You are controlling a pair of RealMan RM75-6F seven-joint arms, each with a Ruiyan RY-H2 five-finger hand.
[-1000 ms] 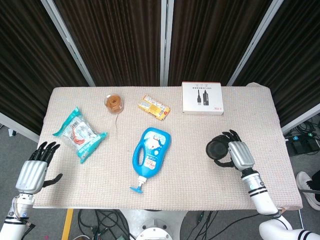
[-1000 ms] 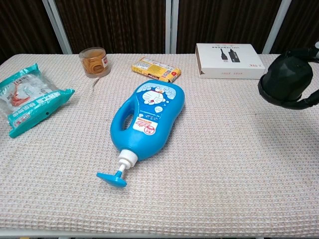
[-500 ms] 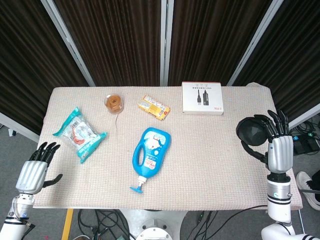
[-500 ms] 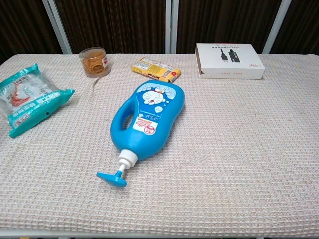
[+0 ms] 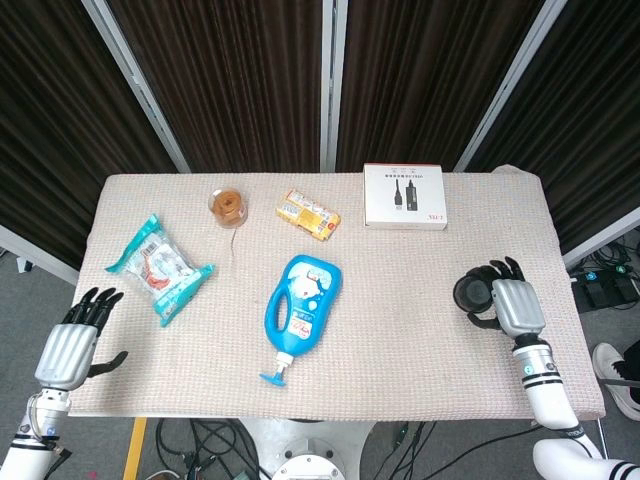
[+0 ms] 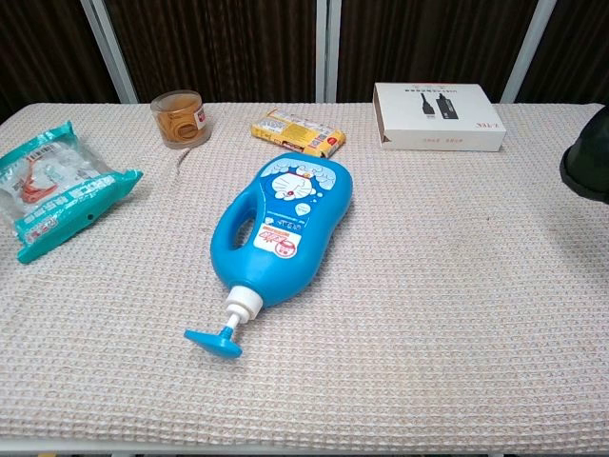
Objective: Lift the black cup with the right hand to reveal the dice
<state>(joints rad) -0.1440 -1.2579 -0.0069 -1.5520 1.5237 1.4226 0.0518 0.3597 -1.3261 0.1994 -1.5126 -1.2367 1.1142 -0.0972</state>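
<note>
The right hand [image 5: 508, 305] holds the black cup [image 5: 473, 293] at the right end of the table [image 5: 400, 350], fingers curled around its body from the right. The cup lies directly on the inner, leftward side of the palm, touching it. Its dark round face is turned up toward the head camera; whether that is mouth or base cannot be told, so its long axis reads as roughly upright or tilted a little. In the chest view only a sliver of the cup [image 6: 585, 164] shows at the right edge, and whether it rests on the cloth or hangs just above it cannot be judged. No dice is visible in either view. The left hand [image 5: 72, 340] hangs off the table's left front corner, fingers spread and empty, well apart from the cup, so the right hand is by far the nearer. Against half a second ago, the cup and right hand have come down and inward from a higher position past the right edge; a second ago they stood further left over the cloth. The blue bottle [image 5: 301, 306] and the other items have not shifted. Judgement: the lift is done, the reveal unconfirmed.
</note>
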